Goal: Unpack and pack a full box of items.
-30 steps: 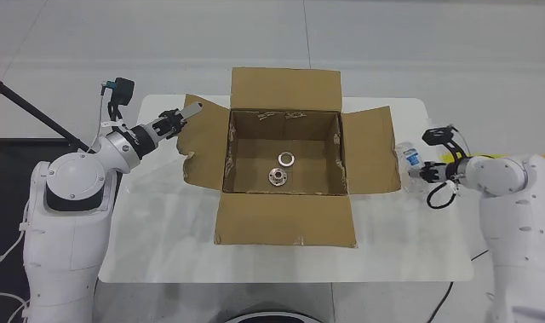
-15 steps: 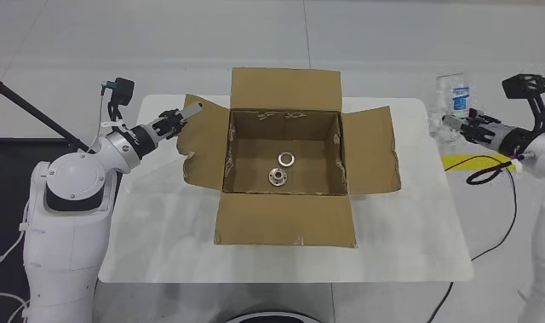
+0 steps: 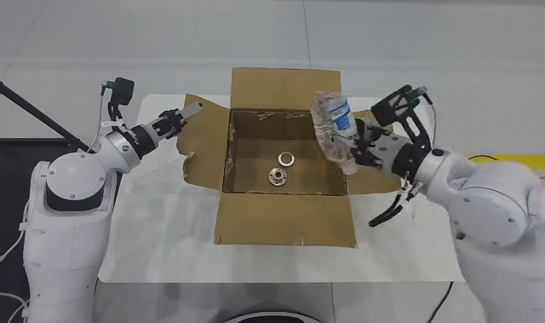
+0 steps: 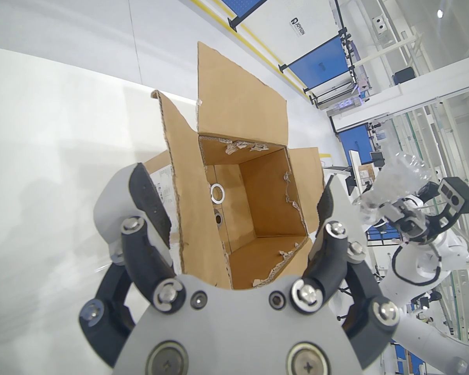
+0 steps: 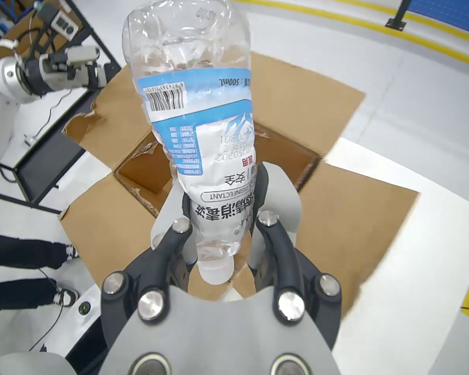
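Observation:
An open cardboard box (image 3: 285, 222) stands mid-table with its four flaps spread. On its floor lie two metal rings, one flat (image 3: 287, 159) and one thicker (image 3: 277, 177). My right gripper (image 3: 358, 144) is shut on the neck end of a clear plastic bottle (image 3: 334, 129) with a blue-and-white label. The bottle (image 5: 195, 118) is tilted over the box's right wall, base upward, held in that gripper (image 5: 219, 204). My left gripper (image 3: 189, 112) stands open at the torn left flap (image 4: 179, 197), which lies between its fingers (image 4: 148, 197). The left wrist view also catches the bottle (image 4: 394, 185) beyond the box.
The white table (image 3: 409, 246) has bare surface in front of the box and to its right. A dark stand (image 3: 34, 114) leans off the table's left side.
My right arm has swung the bottle from the table's right edge, out past the far right corner, then in over the box's right side. The left arm has not moved.

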{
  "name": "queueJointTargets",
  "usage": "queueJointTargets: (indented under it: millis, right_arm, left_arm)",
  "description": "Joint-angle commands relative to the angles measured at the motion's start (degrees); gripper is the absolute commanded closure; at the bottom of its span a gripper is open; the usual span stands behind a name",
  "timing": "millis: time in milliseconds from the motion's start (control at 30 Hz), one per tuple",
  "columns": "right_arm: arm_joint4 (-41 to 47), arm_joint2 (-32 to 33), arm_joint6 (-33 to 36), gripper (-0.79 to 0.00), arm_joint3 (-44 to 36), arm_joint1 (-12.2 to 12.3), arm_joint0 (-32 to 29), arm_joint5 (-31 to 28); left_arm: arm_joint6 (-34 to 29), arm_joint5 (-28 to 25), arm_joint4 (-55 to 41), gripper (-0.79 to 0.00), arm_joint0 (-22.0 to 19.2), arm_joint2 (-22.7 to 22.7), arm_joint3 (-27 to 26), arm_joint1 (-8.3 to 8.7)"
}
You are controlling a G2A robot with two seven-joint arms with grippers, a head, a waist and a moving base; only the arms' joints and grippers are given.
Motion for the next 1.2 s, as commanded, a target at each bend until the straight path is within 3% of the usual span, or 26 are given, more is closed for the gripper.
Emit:
queueJointTargets:
  millis: [0,433,700,833,867,1000,1133,1167]
  right_arm:
    - [-2.6,-6.5,-0.7,0.000,1.5,-0.6,1.9,1.1]
    - [-12.6,-27.4,-5.7,0.000,21.8,-5.9,15.1,13.4]
    - [-16.0,-33.1,-2.7,0.000,30.2,-8.3,19.5,13.4]
    - [-17.7,-34.7,0.3,0.000,32.6,-8.8,20.5,10.5]
    - [-17.7,-34.9,0.9,-0.015,33.2,-9.0,20.7,9.8]
    - [-18.1,-35.3,1.6,-0.280,35.6,-9.4,21.1,8.2]
    - [-18.5,-35.3,2.0,-0.391,36.7,-9.8,21.2,7.0]
    - [-18.5,-35.1,2.1,-0.471,36.8,-9.8,21.1,6.9]
  left_arm:
    - [0.0,0.0,0.0,-0.785,0.0,0.0,0.0,0.00]
    - [0.0,0.0,0.0,-0.785,0.0,0.0,0.0,0.00]
    - [0.0,0.0,0.0,-0.785,0.0,0.0,0.0,0.00]
    - [0.0,0.0,0.0,-0.785,0.0,0.0,0.0,0.00]
    - [0.0,0.0,0.0,-0.785,0.0,0.0,0.0,0.00]
    - [0.0,0.0,0.0,-0.785,0.0,0.0,0.0,0.00]
    - [0.0,0.0,0.0,-0.785,0.0,0.0,0.0,0.00]
    - [0.0,0.0,0.0,-0.785,0.0,0.0,0.0,0.00]
